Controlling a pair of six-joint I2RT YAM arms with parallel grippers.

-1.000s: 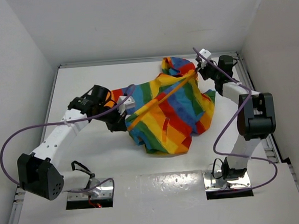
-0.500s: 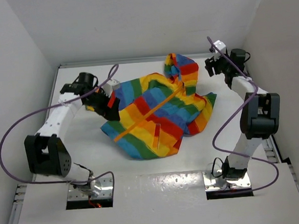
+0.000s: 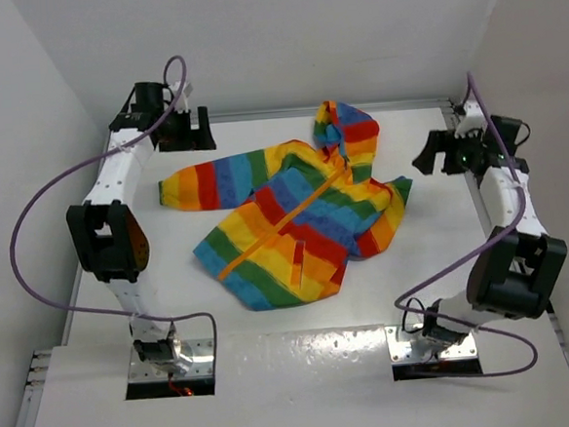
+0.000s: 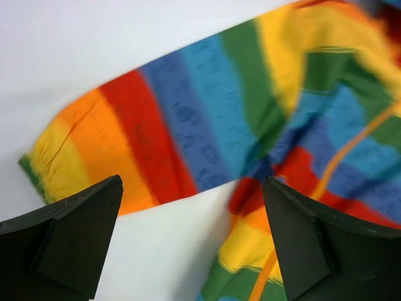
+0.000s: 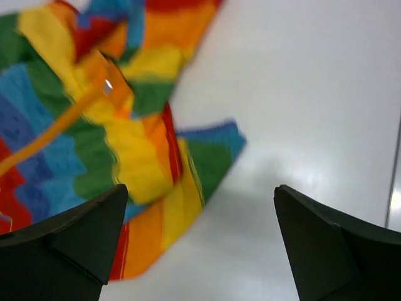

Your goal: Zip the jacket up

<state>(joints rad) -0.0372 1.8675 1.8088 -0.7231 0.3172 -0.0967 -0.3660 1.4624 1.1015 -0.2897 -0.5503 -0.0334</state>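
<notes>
The rainbow-striped jacket (image 3: 295, 222) lies spread flat in the middle of the table, with its hood (image 3: 345, 129) towards the back and one sleeve (image 3: 200, 185) stretched out to the left. Its orange zipper (image 3: 287, 216) runs diagonally from the neck down to the hem. My left gripper (image 3: 189, 132) hangs open at the back left, above and beyond the sleeve (image 4: 156, 132), holding nothing. My right gripper (image 3: 435, 154) is open to the right of the jacket, clear of its edge (image 5: 188, 163). In both wrist views the fingers (image 4: 69, 238) (image 5: 332, 244) stand wide apart over the table.
White walls close in the table on the left, back and right. The left arm (image 3: 110, 226) runs along the left wall and the right arm (image 3: 509, 217) along the right wall. Purple cables (image 3: 32, 241) loop from both arms. A short orange strip (image 3: 297, 260) lies on the jacket's lower front.
Both grippers have opened and let go of the jacket, then swung outward, the left to the back-left corner, the right to the right wall. The jacket has dropped and spread flat.
</notes>
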